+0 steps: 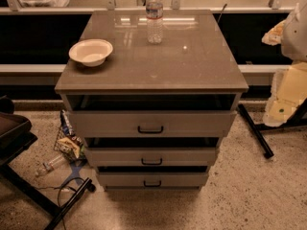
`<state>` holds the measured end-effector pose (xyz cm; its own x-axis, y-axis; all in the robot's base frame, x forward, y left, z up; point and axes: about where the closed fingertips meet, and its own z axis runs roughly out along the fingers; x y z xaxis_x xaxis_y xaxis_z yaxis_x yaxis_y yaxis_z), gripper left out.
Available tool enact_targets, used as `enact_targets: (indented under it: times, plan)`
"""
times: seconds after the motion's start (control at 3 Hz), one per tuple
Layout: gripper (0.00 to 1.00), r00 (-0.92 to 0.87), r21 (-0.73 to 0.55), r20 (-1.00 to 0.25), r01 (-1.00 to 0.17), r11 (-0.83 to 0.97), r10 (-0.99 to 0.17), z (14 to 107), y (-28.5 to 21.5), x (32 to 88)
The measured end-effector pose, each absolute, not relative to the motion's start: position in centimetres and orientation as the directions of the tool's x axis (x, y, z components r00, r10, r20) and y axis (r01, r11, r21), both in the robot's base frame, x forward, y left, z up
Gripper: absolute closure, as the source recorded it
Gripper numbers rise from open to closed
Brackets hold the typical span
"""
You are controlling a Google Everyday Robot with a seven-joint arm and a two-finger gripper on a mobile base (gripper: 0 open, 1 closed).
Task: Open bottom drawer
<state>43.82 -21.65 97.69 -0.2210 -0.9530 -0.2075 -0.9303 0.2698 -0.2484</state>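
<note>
bottom drawer (pixel 182 179) sits lowest on the cabinet (pixel 192 66), its handle (pixel 152 183) running left-right facing the camera, gripper's at the right edge of frame, open

One cabinet (pixel 168 66), three drawers (pixel 105 123) including the bottom drawer (pixel 152 179), one bowl (pixel 90 51), one upright bottle (pixel 154 16).

Cabinet top (pixel 192 66) carries bowl (pixel 90 51) and water bottle (pixel 154 16).
</note>
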Motion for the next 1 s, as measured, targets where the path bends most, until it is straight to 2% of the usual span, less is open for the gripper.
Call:
enact_targets:
  times: [0.67,1.0]
  plan:
    - [0.0,-0.262,-0.26,-0.241,-0.91,0.323,-0.934,94.9,-21.7,44.8]
    - [0.0,-0.313,-0.255,-0.275,-0.888,0.383,-0.909,89.0,-21.9,45.7]
